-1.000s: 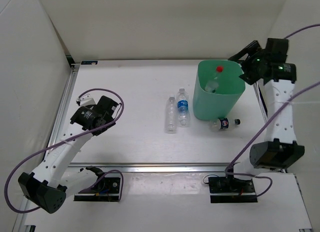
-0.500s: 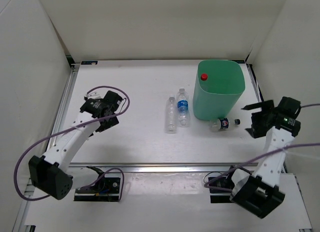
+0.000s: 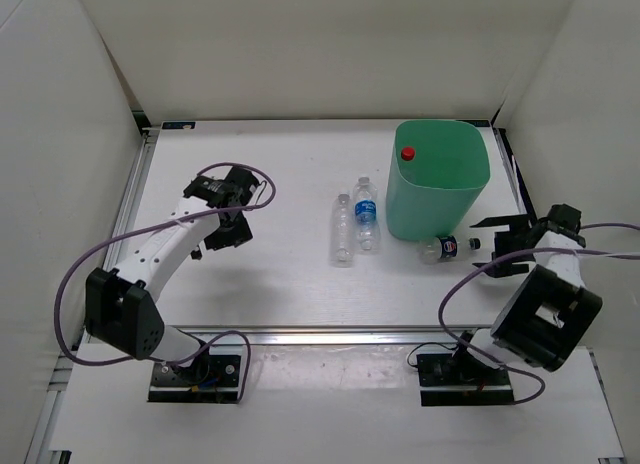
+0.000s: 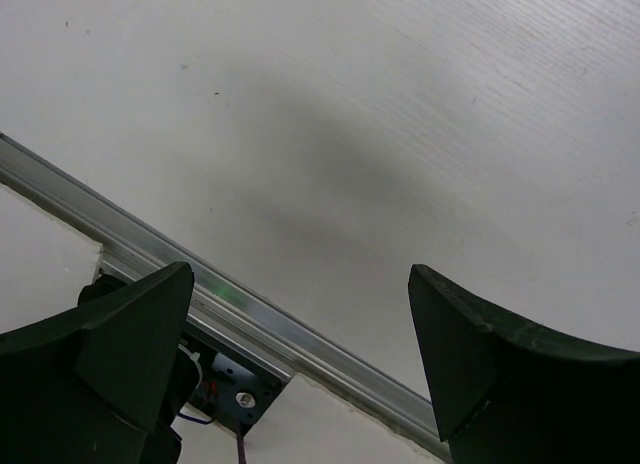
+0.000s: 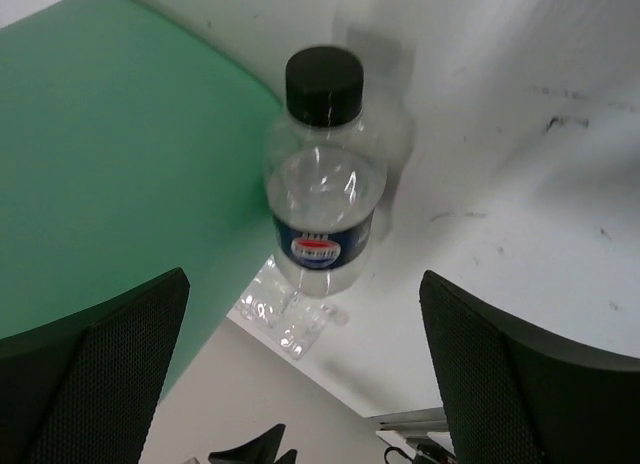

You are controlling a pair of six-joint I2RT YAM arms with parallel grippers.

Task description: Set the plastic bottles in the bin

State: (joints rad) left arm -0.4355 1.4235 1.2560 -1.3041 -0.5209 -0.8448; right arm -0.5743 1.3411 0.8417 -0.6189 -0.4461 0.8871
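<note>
The overhead view looks down on the whole tabletop point(image 3: 290, 284). The left wrist view faces bare tabletop closely. The right wrist view sits close to the dark-blue-labelled bottle point(image 5: 322, 209) beside the bin point(image 5: 110, 164), both shared with overhead.

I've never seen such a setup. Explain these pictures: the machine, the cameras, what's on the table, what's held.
Two robot arms are bolted at the table's near edge. One picture looks down from above; the other two come from a camera on each wrist, the dark shapes at the bottom being its fingers. A mint-green bin stands at the right with a red-capped bottle inside. An unlabelled bottle and a blue-labelled bottle lie side by side mid-table, and a dark-blue-labelled bottle lies beside the bin. The left end effector and right end effector are open, holding nothing; the right one faces the dark-blue-labelled bottle's cap.
</note>
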